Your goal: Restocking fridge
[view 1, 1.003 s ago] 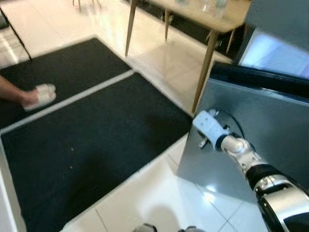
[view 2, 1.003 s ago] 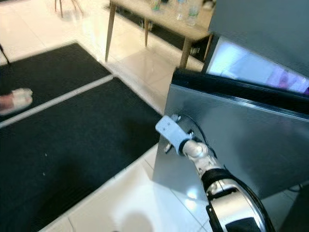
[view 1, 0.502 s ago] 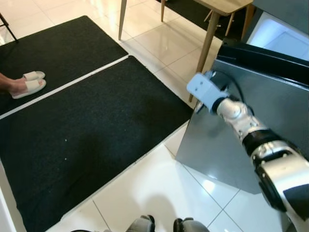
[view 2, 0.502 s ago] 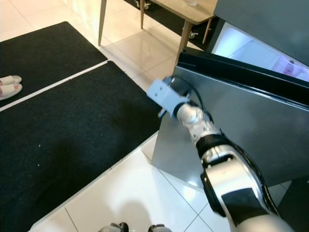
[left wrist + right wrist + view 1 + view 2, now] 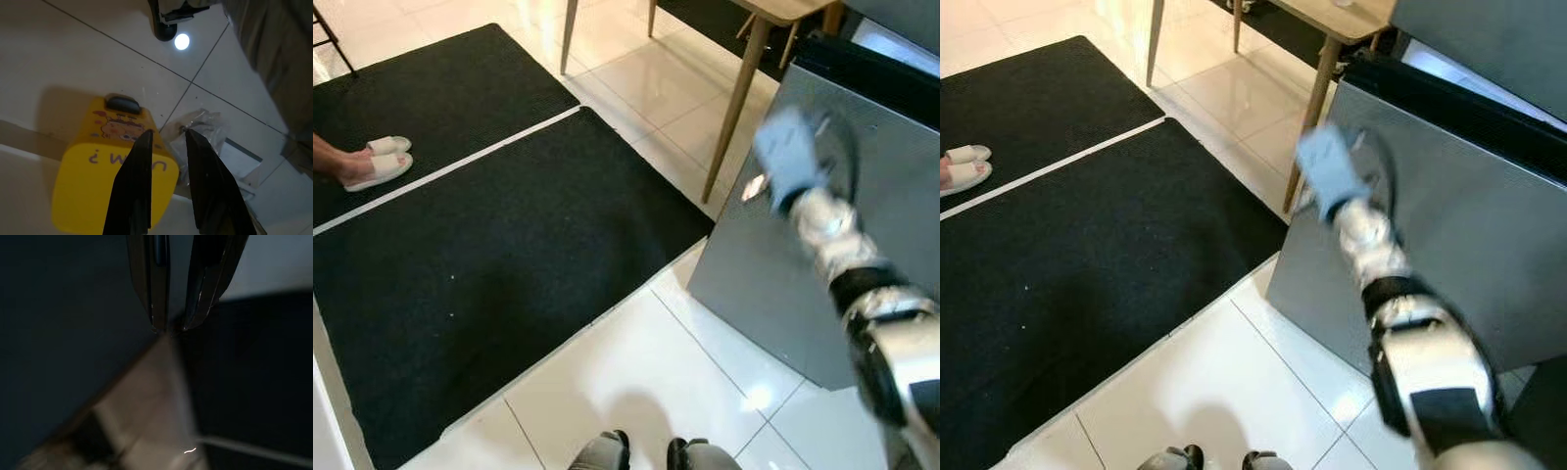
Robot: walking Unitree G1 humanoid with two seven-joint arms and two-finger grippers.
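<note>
A grey fridge door point(image 5: 773, 284) with a black top edge stands ajar on my right, and the lit white fridge interior point(image 5: 1449, 73) shows behind it. My right arm reaches forward. Its pale wrist block point(image 5: 788, 162) is blurred and lies against the door's outer face near the top. In the right wrist view my right gripper point(image 5: 169, 328) points at a dark edge of the door. My left arm hangs idle. Its gripper point(image 5: 166, 139) is open with a narrow gap, above a yellow carton with a cartoon print point(image 5: 112, 191) on the floor.
Two black mats point(image 5: 489, 255) cover the floor to the left. A person's feet in white slippers point(image 5: 374, 164) stand at the far left. A wooden table leg point(image 5: 734, 108) rises just beside the door. A crumpled plastic bag point(image 5: 205, 127) lies near the carton. My feet point(image 5: 646, 452) are on white tiles.
My right arm has swung to the right and away from me, now blurred. The grey door has moved with it toward the fridge. The camera has tilted down.
</note>
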